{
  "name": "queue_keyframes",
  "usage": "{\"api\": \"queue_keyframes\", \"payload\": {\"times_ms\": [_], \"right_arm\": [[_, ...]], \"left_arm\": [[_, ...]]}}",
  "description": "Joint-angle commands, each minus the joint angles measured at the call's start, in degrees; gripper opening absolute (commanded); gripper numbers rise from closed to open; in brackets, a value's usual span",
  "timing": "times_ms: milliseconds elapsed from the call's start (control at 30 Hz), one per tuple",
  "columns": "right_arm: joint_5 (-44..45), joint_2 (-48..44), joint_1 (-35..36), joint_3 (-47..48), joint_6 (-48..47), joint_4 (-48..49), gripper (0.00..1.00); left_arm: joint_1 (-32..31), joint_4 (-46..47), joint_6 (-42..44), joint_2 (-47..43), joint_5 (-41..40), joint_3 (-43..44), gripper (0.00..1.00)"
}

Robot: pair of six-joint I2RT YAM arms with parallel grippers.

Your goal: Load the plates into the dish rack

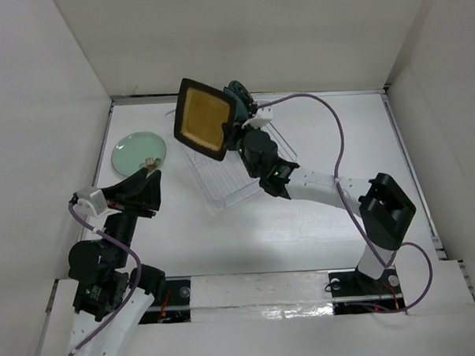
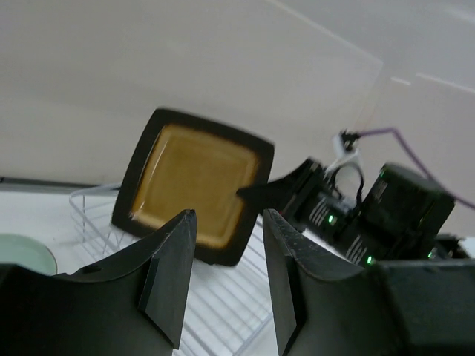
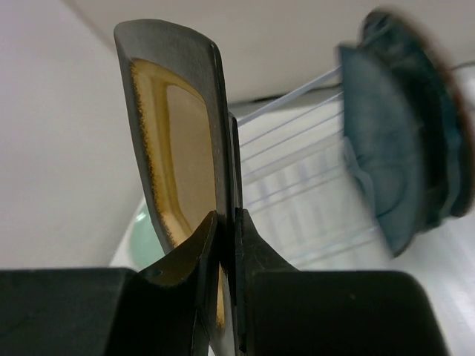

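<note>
Right jaws clamp yellow plate [image 1: 206,118], apparently above rack [image 1: 222,182]

White arms [image 1: 317,186] with black joints, purple cables [image 1: 341,139], green indicator lights [image 2: 326,219].

Shot from above and behind the arm bases, the top camera looks down on the whole white table [image 1: 303,238]. The left wrist camera, low and farther off, faces the square mustard-yellow plate with black rim [image 2: 194,185] past the left gripper [image 2: 228,219]. The right wrist camera, behind the right gripper [image 3: 225,222], sees that plate edge-on, very close. All three views share the plate and the clear tined dish rack [image 1: 222,182].
</note>
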Motion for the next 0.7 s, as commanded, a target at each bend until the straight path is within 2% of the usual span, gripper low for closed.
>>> {"api": "queue_keyframes", "payload": {"times_ms": [0, 167, 400, 667], "right_arm": [[7.09, -1.1, -0.74, 9.5, -10.89, 11.16, 0.0], [9.47, 4.52, -3.9, 16.44, -18.9, 11.95, 0.0], [13.94, 11.73, -4.43, 24.62, -32.43, 13.18, 0.0], [14.48, 16.92, -5.49, 29.54, -34.99, 11.51, 0.0]], "left_arm": [[-0.35, 3.24, -0.08, 1.14, 1.36, -1.72, 0.38], [-0.35, 2.8, 1.42, 0.97, 0.75, -2.95, 0.38], [-0.35, 2.18, 1.51, 1.5, 1.54, -3.65, 0.38], [-0.35, 2.27, 1.68, 2.73, 1.54, -3.65, 0.38]]}}
